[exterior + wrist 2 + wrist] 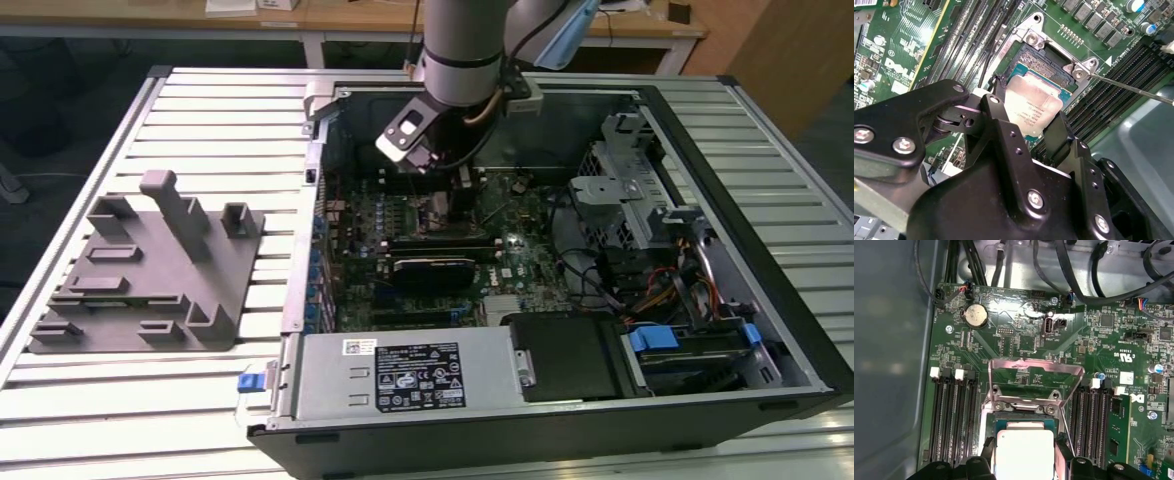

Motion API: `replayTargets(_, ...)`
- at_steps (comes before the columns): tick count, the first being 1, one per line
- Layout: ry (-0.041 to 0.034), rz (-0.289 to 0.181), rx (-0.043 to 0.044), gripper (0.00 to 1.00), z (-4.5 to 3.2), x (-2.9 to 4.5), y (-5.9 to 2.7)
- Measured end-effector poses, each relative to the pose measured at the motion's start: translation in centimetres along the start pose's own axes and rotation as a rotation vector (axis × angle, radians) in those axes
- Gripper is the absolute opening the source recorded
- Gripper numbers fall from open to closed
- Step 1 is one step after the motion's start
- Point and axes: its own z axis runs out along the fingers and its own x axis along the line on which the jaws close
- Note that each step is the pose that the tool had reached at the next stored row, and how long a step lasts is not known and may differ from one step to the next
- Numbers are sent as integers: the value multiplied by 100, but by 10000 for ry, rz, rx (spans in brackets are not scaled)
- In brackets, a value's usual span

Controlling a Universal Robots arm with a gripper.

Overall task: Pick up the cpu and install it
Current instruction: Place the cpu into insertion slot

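In the exterior view, my arm (461,60) is reaching down into the open computer case (747,230) over the motherboard (514,215). A grey block (140,270) is sitting on the table (80,400) at the exterior view's left, holding a green memory stick. In the second wrist view, my gripper (1029,107) is pinching the cpu (1036,100) by two opposite edges, with the jaws set about half open around it. I am holding it tilted just above the socket (1046,57). In the first wrist view, the cpu (1024,452) is hanging between my fingers (988,450) directly over the socket (1024,419), whose hold-down frame (1036,371) is standing open. I judge that the pick-up is done. The chip is not yet lying flat in its seat and the frame is not yet closed.
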Motion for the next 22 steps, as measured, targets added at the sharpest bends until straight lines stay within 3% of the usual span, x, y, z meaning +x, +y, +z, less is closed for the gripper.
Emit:
replayTargets(5,-41,85,6,55,30,1,-1)
replayTargets(22,-56,464,16,55,127,5,-23)
